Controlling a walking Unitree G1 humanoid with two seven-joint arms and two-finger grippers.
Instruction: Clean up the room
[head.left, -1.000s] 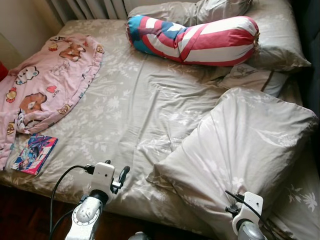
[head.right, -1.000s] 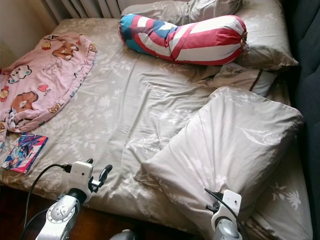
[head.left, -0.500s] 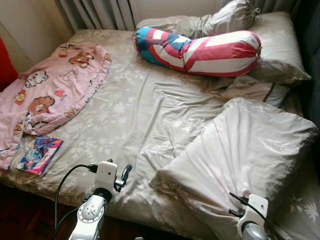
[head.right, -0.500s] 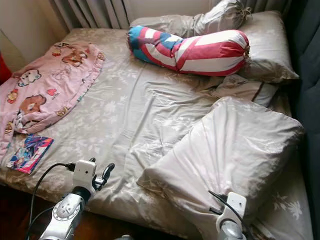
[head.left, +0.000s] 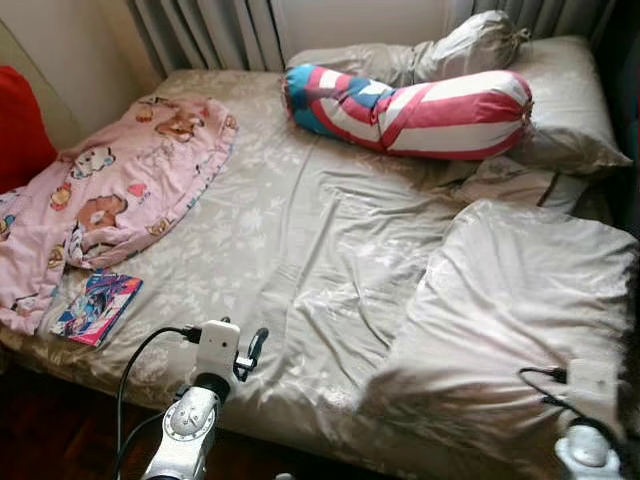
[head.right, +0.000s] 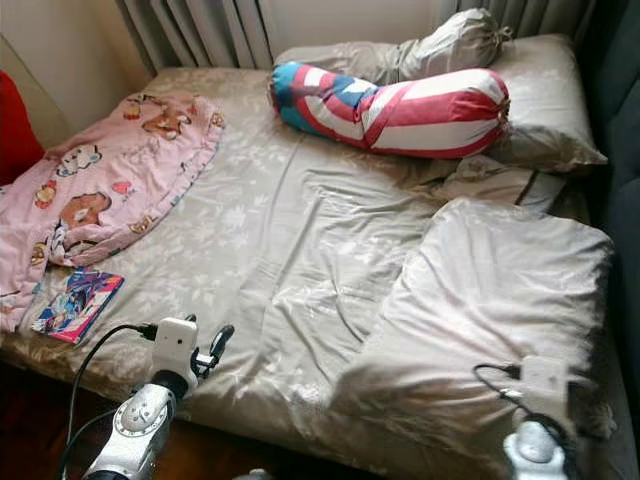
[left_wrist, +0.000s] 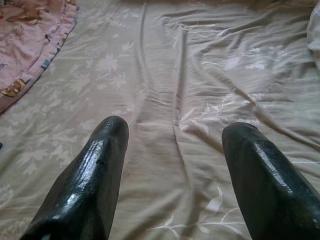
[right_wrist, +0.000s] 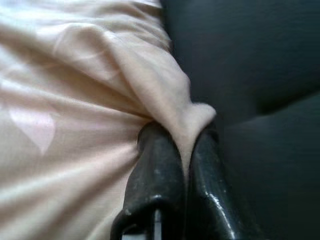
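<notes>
A big beige floral pillow (head.left: 520, 300) lies on the right side of the bed (head.left: 300, 230). My right gripper (right_wrist: 182, 131) is shut on a fold at the pillow's edge, down by the bed's near right corner; the cloth is pinched between its black fingers (right_wrist: 155, 150). My left gripper (left_wrist: 175, 130) hovers open over the sheet near the bed's front edge, with nothing between its fingers. A pink cartoon blanket (head.left: 110, 190) is crumpled at the left. A colourful book (head.left: 97, 308) lies beside it.
A red, white and blue striped bolster (head.left: 420, 100) rests across the head of the bed, with more beige pillows (head.left: 570, 110) behind it. Grey curtains (head.left: 200, 30) hang beyond. A red object (head.left: 20, 130) stands at the far left, a dark upholstered surface (head.right: 620, 120) at the right.
My right arm has moved to the right, dragging the big pillow with it; the pillow is blurred. The camera has tilted up a little. My left gripper stays put.
</notes>
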